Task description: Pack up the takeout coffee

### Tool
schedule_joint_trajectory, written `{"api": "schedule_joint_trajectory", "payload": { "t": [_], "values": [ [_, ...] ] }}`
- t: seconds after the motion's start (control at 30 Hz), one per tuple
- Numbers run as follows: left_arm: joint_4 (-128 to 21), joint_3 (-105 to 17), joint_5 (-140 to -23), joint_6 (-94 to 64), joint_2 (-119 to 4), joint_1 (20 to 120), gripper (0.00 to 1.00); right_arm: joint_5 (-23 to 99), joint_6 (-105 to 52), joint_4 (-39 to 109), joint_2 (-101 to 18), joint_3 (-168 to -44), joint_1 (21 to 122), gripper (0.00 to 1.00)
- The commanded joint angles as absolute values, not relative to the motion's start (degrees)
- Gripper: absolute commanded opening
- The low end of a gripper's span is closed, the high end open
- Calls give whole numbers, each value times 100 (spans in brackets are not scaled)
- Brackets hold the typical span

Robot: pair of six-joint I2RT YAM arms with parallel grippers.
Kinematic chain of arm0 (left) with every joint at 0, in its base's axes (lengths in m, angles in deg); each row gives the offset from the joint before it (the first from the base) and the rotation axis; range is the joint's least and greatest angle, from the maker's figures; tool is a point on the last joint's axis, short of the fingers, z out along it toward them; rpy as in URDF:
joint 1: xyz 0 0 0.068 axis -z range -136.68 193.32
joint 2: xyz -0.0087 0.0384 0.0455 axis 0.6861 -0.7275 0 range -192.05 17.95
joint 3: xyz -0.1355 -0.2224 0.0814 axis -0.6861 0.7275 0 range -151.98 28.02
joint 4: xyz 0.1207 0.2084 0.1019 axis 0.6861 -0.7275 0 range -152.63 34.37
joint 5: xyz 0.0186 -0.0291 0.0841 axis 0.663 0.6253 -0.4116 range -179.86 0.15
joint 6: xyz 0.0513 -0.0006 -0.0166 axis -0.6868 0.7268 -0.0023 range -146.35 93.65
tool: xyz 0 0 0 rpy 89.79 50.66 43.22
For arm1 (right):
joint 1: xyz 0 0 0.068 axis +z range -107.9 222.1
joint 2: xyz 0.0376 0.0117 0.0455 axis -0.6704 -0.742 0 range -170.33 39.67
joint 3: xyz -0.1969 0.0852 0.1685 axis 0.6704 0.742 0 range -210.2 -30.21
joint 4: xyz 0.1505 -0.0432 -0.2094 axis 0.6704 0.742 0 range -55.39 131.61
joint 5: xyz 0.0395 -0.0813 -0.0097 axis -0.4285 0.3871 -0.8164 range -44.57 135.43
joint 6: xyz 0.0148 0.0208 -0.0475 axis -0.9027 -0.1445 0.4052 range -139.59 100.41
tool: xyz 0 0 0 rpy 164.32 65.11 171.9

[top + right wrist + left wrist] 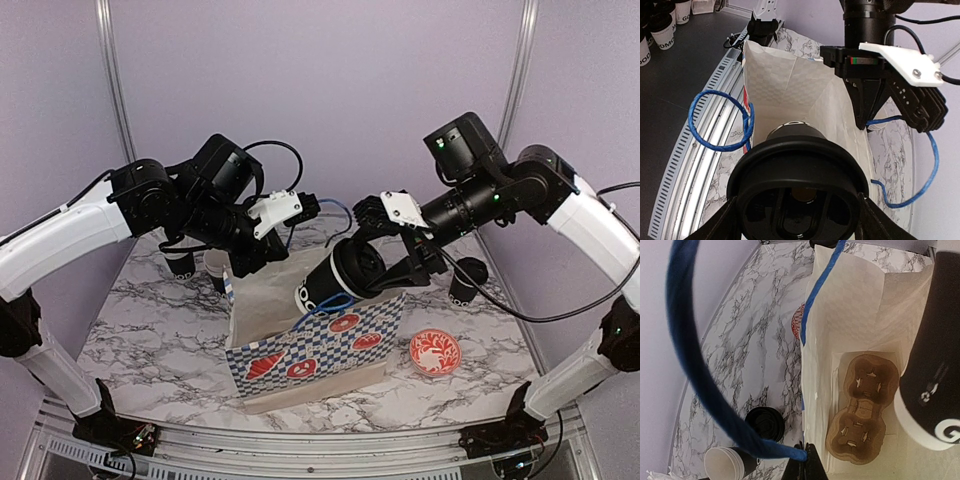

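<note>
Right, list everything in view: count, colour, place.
paper bag: one, blue-and-white checked with red prints, table centre, mouth open
handles: two, blue cord, on the bag's rims
cup carrier: one, brown, on the bag's floor
lidded cup: one, black, tilted over the bag's mouth
cups at left: at least two, black, behind the left arm
cup at right: one, black, far right of the table
bowl: one, red and white, right of the bag
table: one, white-and-grey marble
left gripper: one, black, shut on the bag's rim
right gripper: one, black, closed around the lidded cup
</note>
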State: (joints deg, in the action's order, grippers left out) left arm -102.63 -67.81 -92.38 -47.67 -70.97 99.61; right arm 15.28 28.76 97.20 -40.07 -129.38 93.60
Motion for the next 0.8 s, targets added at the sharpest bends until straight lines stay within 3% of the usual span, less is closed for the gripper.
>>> {"api": "schedule_joint_trajectory", "payload": {
  "t": [0.0,0.33,0.53,0.77],
  "values": [
    [-10334,-6958,-9124,-4816,-7153,9931,0,2391,3017,9493,-4480,-13285,9638,46],
    [-10317,-7109,-9047,-4787,-7065,9930,2,3335,3233,10537,-5733,-14660,9997,44],
    [-10317,-7251,-9012,-4591,-6853,9991,35,3768,2989,10873,-5419,-14313,10577,44],
    [-10190,-7503,-8826,-4288,-6188,10251,54,4175,2473,11050,-5063,-14162,11431,45]
  ]
}}
